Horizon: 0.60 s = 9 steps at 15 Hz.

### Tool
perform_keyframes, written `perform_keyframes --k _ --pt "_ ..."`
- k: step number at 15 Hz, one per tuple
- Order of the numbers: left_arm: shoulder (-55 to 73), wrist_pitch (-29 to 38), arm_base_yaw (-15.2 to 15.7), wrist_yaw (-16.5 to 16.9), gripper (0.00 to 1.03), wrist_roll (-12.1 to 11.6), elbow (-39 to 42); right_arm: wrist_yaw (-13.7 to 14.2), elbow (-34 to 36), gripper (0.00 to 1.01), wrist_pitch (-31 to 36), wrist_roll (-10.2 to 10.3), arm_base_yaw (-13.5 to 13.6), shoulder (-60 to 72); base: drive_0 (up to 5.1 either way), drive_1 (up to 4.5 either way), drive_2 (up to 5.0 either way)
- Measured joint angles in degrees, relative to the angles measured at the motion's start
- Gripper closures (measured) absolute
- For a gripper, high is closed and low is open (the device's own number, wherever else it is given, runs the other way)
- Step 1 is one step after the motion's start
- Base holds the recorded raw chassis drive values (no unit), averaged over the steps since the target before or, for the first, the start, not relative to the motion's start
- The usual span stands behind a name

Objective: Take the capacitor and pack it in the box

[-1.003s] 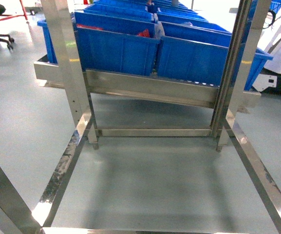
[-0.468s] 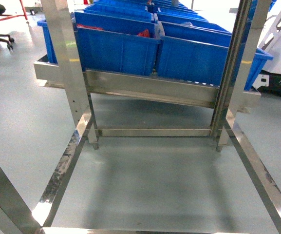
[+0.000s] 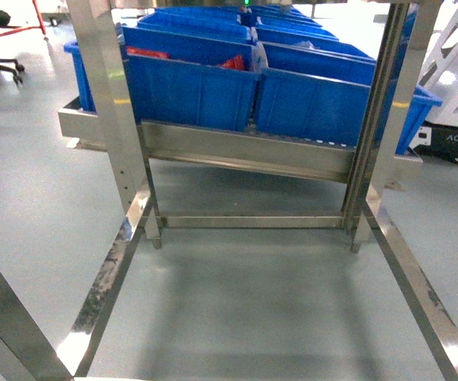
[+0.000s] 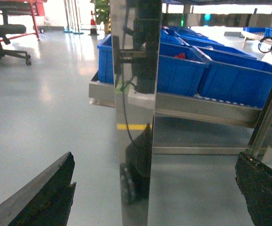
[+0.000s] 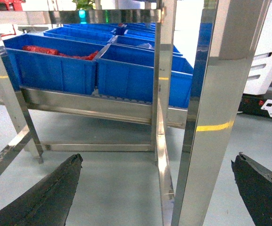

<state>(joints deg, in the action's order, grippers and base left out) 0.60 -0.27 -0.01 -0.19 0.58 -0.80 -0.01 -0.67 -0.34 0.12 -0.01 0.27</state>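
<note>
Blue bins (image 3: 189,87) on steel rack (image 3: 244,151), perhaps red parts (image 3: 232,62) inside, both grippers (image 4: 154,188) (image 5: 159,188) spread wide, empty

Since a second ago the head view has shifted: the blue bins (image 3: 193,83) and the steel rack's cross rail (image 3: 244,151) sit slightly lower in the picture. More of the bins' open tops shows (red contents (image 3: 232,62) included), and the white machine (image 3: 451,135) at the right edge has slid further into view.
</note>
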Motion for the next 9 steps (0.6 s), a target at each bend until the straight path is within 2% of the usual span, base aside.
perform_keyframes --k 9 --pt "0.00 0.02 0.00 0.15 0.05 -0.59 0.00 0.00 0.00 0.03 0.09 0.02 0.00 0.00 0.0 0.00 0.0"
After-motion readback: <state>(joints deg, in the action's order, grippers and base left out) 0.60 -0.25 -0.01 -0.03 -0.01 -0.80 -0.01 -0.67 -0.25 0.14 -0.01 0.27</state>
